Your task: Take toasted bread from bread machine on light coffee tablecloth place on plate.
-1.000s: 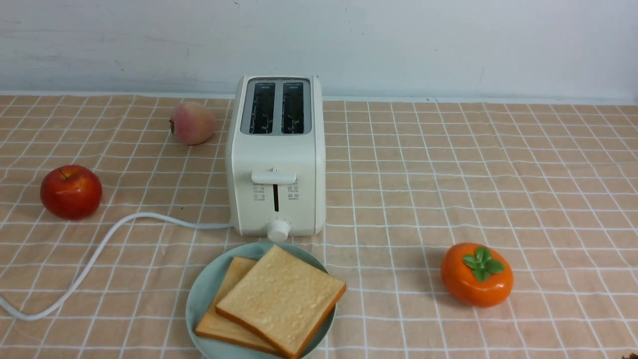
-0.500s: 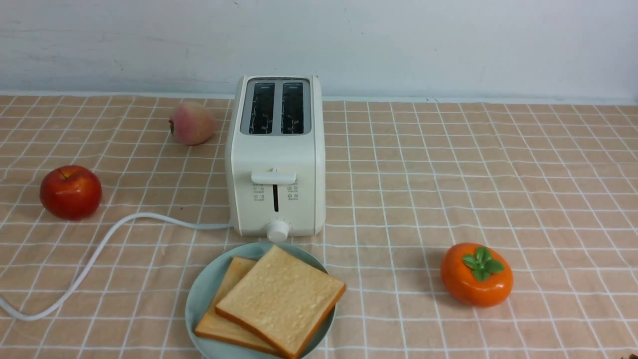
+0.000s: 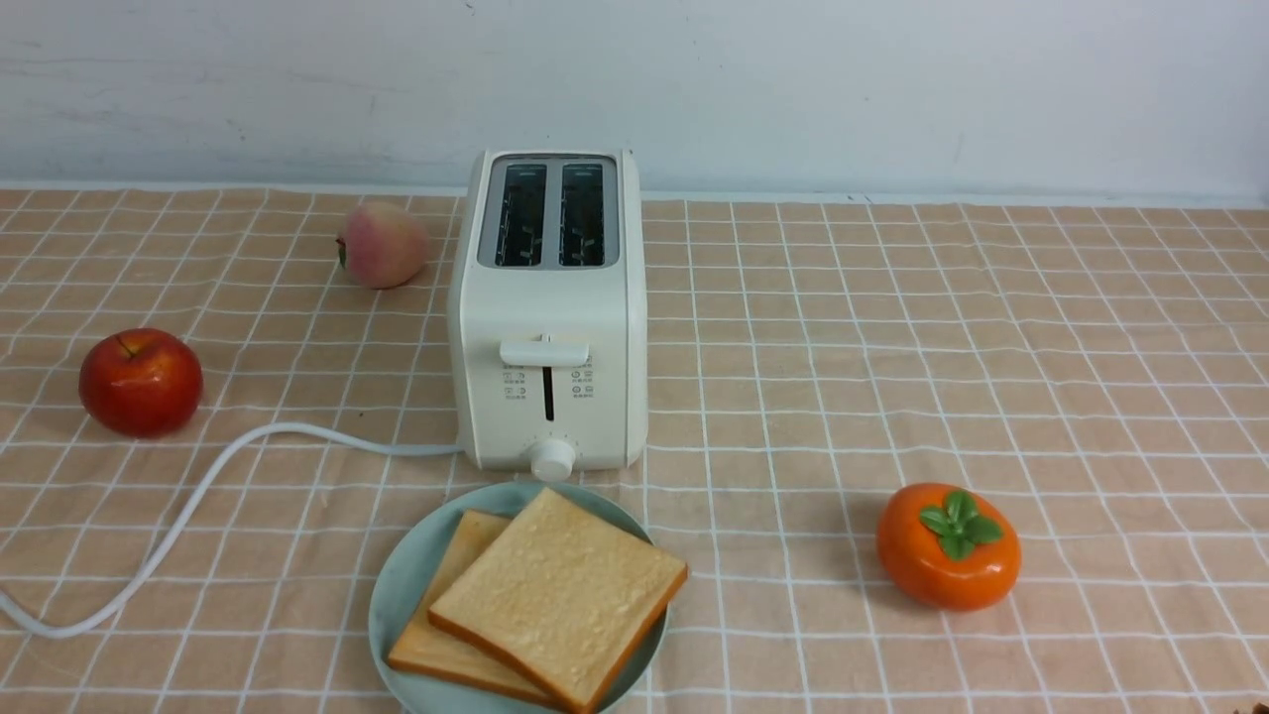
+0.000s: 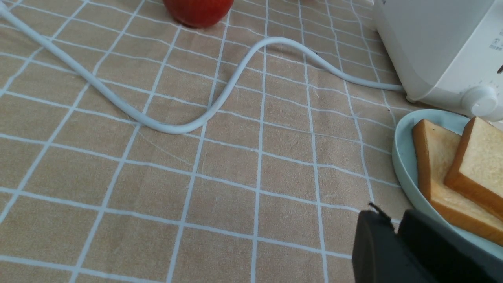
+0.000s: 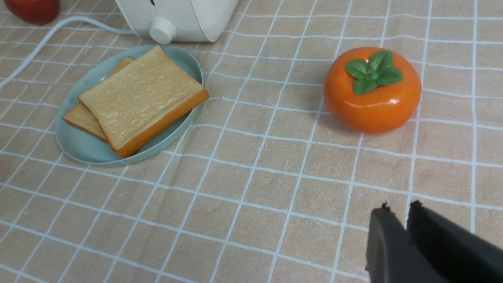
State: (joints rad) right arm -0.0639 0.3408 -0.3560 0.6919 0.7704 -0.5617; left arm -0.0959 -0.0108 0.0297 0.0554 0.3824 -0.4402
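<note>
Two toast slices (image 3: 560,593) flat, corners toward toaster (image 3: 548,327)

The front camera sits between the arms, raised, looking forward and down across the light coffee tablecloth (image 3: 892,347) to the back wall; the bread machine (image 3: 548,327) stands at 12 o'clock, the plate (image 3: 397,585) just nearer. The left wrist camera hangs low and close over the cloth, facing toward 12 o'clock, its left gripper (image 4: 397,232) intruding at one corner. The right wrist camera rides a little higher, facing toward 11 o'clock past a persimmon (image 5: 372,89), with the right gripper (image 5: 404,220) in a corner. All three views share plate, toasted bread (image 3: 560,593) and the machine's dial end.
</note>
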